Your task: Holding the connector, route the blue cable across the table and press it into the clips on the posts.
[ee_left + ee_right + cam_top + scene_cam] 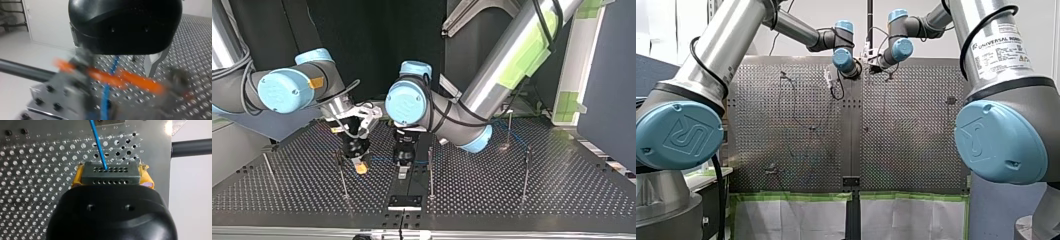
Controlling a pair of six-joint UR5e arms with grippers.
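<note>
Perf. table point(562, 190) w/ centre seam; black bracket point(404, 201) sits on the seam nr the near edge in top view. Front view: 2 white sheets point(786, 220) at table's bottom edge, green tape point(791, 196) along their tops. Top view's right: white frame point(573, 75) w/ green tape patches, grey-blue panel point(607, 75) beside it. Right wrist view: dark round bar point(191, 147) past table edge.

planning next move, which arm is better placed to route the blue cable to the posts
Right: my right gripper is shut on the connector with the blue cable; my left gripper is open.
</note>
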